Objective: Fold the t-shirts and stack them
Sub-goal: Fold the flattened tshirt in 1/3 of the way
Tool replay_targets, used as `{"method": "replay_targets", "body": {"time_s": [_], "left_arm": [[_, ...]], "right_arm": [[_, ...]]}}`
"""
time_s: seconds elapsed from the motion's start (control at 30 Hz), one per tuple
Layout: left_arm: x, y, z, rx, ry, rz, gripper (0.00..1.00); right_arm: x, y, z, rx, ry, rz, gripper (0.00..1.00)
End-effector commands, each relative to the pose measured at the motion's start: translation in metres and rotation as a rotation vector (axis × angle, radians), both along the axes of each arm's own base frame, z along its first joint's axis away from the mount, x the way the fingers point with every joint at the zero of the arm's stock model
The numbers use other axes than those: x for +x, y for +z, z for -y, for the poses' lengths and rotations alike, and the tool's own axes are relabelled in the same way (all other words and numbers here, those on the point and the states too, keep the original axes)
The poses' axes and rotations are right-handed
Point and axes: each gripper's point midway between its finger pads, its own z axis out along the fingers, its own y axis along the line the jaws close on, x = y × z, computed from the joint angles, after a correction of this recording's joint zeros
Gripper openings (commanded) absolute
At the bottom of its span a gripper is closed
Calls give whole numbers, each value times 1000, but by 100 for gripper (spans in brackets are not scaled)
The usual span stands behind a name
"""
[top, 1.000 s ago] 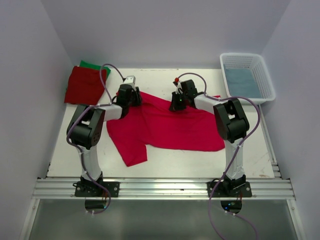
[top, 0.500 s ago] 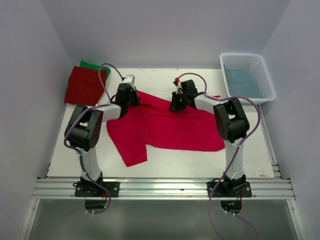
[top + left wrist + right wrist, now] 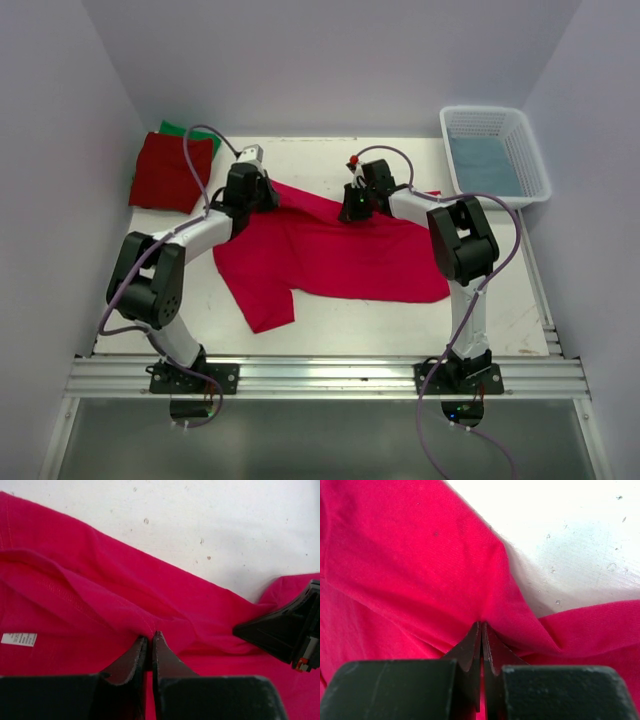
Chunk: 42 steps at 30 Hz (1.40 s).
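Note:
The crimson-pink t-shirt lies spread and rumpled on the white table, one sleeve hanging toward the near edge. My left gripper is shut on a fold of the shirt's far left edge; its tips pinch the cloth. My right gripper is shut on the shirt's far edge; its tips pinch a pulled-up fold. A folded darker red t-shirt lies at the far left on top of a green t-shirt, of which only a far strip shows.
A white latticed basket with a blue cloth inside stands at the far right corner. A white label is sewn on the pink shirt. The right gripper's body shows in the left wrist view. Bare table lies in front of the shirt.
My left gripper has shut on the shirt edge and moved up. The right gripper has stayed in place.

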Motion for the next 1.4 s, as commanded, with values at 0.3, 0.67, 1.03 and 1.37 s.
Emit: {"method": "replay_targets", "body": {"time_s": [0.3, 0.67, 1.03, 1.37], "left_arm": [[-62, -3, 24, -56, 21, -150, 2], [-101, -24, 23, -87, 102, -230, 1], [-92, 15, -12, -22, 256, -90, 89], [-24, 74, -11, 109, 123, 253, 60]], "right_arm": [[-40, -63, 41, -177, -22, -183, 0], [-40, -62, 40, -174, -18, -182, 0], [-40, -62, 40, -174, -15, -185, 0], [-39, -56, 39, -171, -14, -176, 0]]}}
